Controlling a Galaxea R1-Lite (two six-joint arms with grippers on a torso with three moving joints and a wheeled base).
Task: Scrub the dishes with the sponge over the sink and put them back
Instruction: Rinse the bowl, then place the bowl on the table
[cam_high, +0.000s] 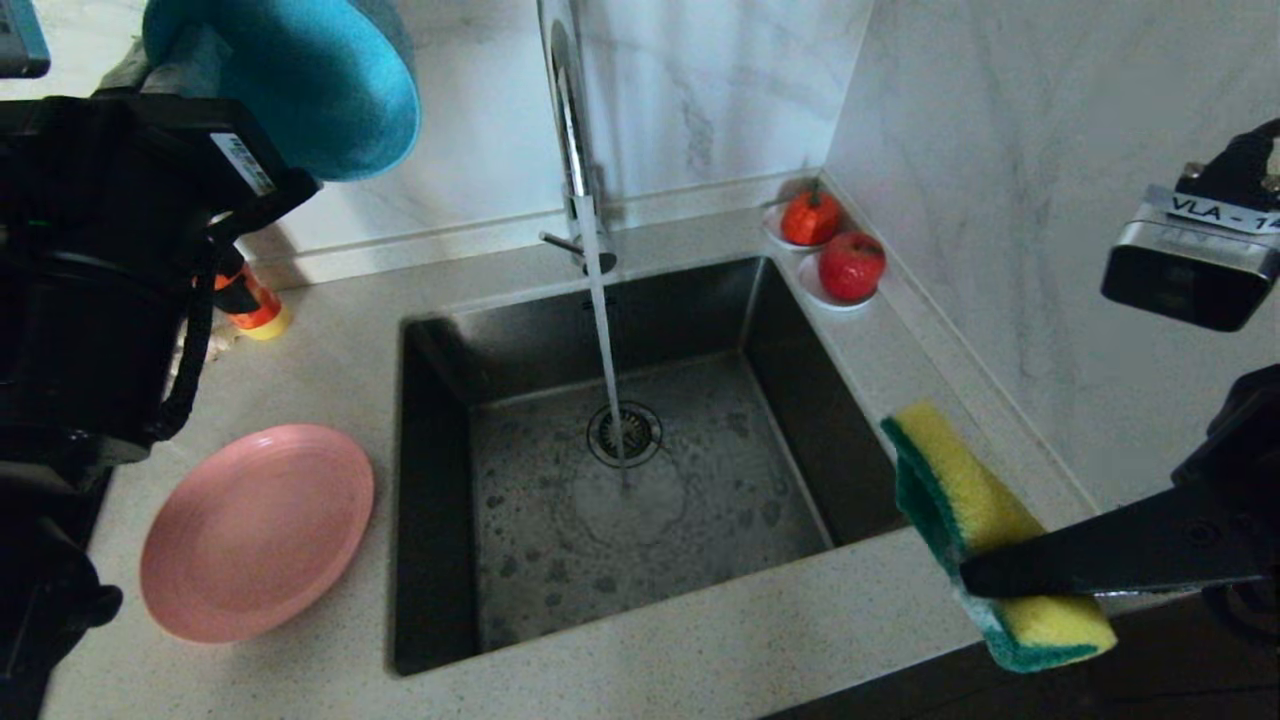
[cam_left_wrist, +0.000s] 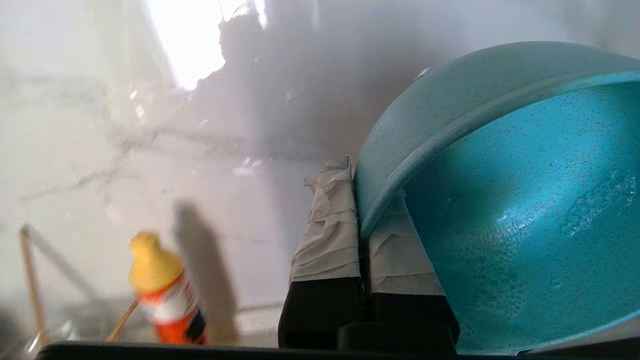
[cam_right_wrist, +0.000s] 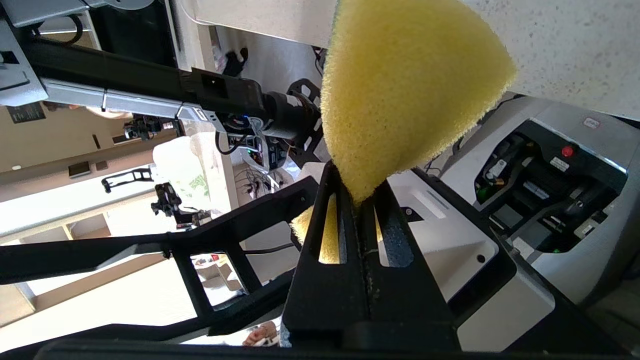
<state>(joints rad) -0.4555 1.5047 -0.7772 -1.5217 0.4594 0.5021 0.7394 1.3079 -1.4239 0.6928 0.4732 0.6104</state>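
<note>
Surroundings: You have a running tap (cam_high: 572, 130) at the back of the sink (cam_high: 620, 470); its stream falls onto the drain strainer (cam_high: 625, 434). Two white saucers with red fruit (cam_high: 830, 250) sit at the sink's back right corner. An orange bottle with a yellow cap (cam_left_wrist: 162, 290) stands on the counter (cam_high: 700, 650) by the back wall, left of the sink.
Obstructions: The left arm's body hides the counter's far left from your head view.
Sink contents: Wet floor with foam patches; no dish inside.
Pink plate: (cam_high: 255, 530) lies flat on the counter just left of the sink, face up.
Left gripper: (cam_left_wrist: 357, 220) is raised above the counter, back left of the sink, jaws clamped on the rim of the teal bowl (cam_left_wrist: 500, 200).
Bowl orientation: Tipped on edge, droplets and foam on its inner face.
Right gripper: (cam_right_wrist: 357, 200) is over the counter's front right corner, jaws squeezed onto the sponge (cam_high: 985, 530).
Sponge orientation: Long axis runs from the sink's right edge toward the robot; yellow face up, green layer facing the sink.
Chopsticks: Thin wooden sticks (cam_left_wrist: 30, 280) show beside the bottle; you cannot tell how they rest.
</note>
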